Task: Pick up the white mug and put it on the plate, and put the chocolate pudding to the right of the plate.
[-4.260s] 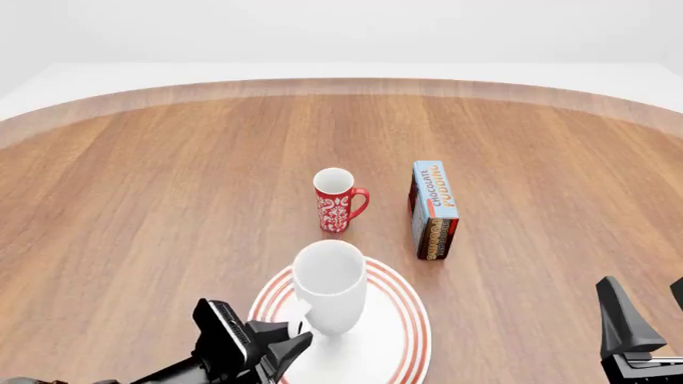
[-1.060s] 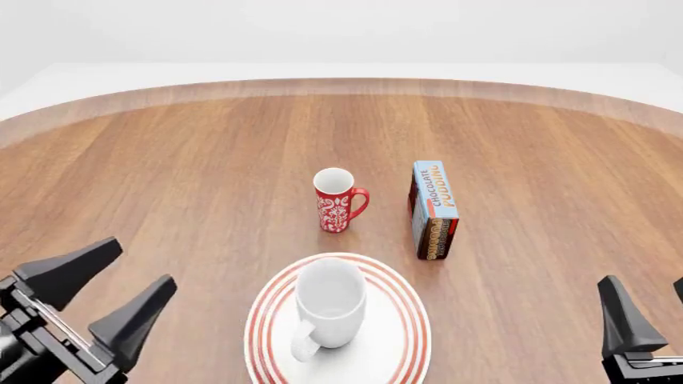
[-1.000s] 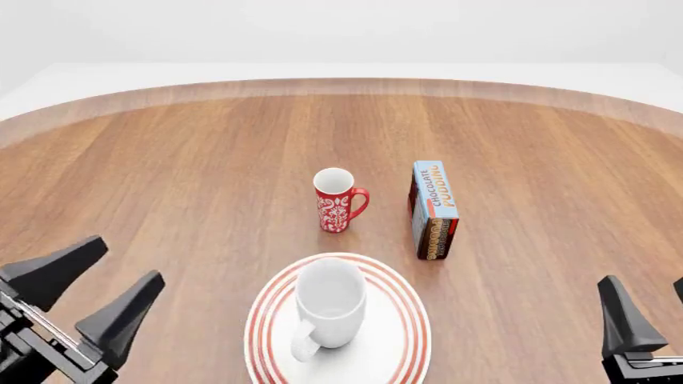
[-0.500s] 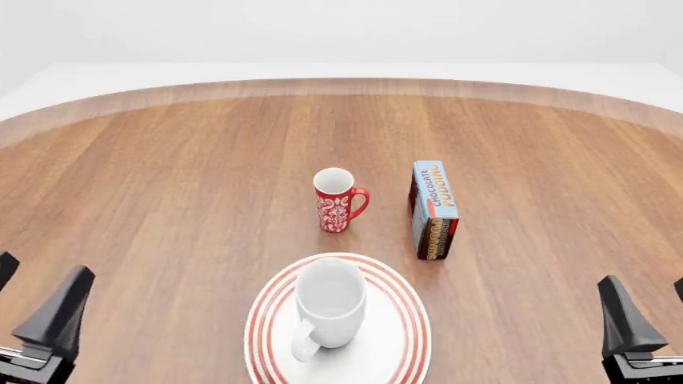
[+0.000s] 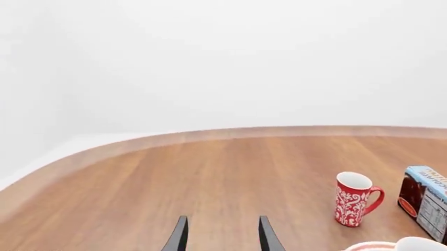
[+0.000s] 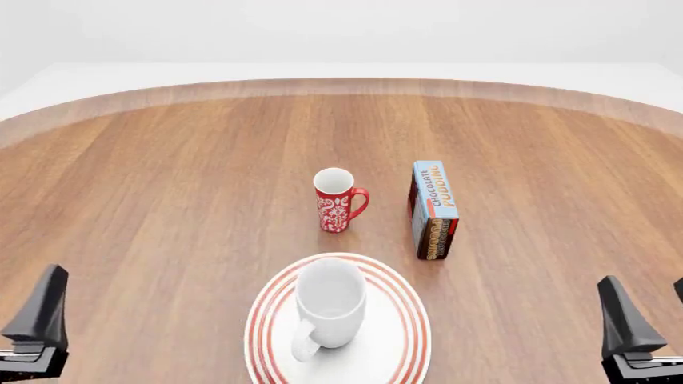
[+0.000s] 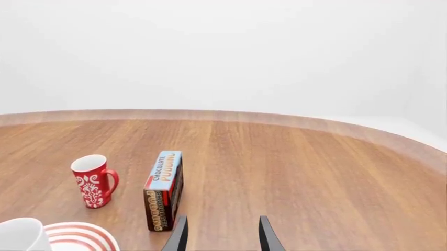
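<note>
Right tool [image 7: 221, 235] near chocolate pudding [image 7: 163, 190], seemingly.

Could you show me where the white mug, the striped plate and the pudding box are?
white mug [image 6: 329, 300]: front view, on its outer wall.
plate [image 6: 409, 320]: front view, on its red-ringed rim, right side.
chocolate pudding [image 6: 437, 194]: front view, on the light blue lettered face.

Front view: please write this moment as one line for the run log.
white mug: upright on plate | chocolate pudding: beyond plate, not placed | left gripper: open, empty | right gripper: open, empty
</note>
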{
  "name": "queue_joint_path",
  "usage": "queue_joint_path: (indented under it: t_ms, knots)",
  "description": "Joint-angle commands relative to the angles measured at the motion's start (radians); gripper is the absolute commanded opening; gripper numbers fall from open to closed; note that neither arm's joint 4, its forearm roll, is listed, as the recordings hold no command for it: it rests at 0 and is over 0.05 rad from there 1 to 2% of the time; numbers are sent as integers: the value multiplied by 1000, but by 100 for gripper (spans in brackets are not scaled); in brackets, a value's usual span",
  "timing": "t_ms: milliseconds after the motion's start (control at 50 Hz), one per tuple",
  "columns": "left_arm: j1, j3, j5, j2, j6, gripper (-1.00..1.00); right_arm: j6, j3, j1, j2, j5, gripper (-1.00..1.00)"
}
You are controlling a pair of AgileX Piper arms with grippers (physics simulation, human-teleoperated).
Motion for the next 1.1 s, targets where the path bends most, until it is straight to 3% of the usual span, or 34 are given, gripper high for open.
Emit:
queue_joint_path:
  t_ms: [20,320,540,880,1100]
  knots:
    - [36,19,-34,-4,-1,100,-3,1,-1,0,3,100]
    - [20,20,-41,-4,0,100,-38,3,-18,10,16,100]
    - [15,20,-48,-4,0,100,-89,-5,-17,120,-75,100]
    - [1,19,-55,-4,-12,100,-160,-96,33,207,-83,100]
    - [2,19,-59,-4,-28,100,-206,-162,83,333,-139,100]
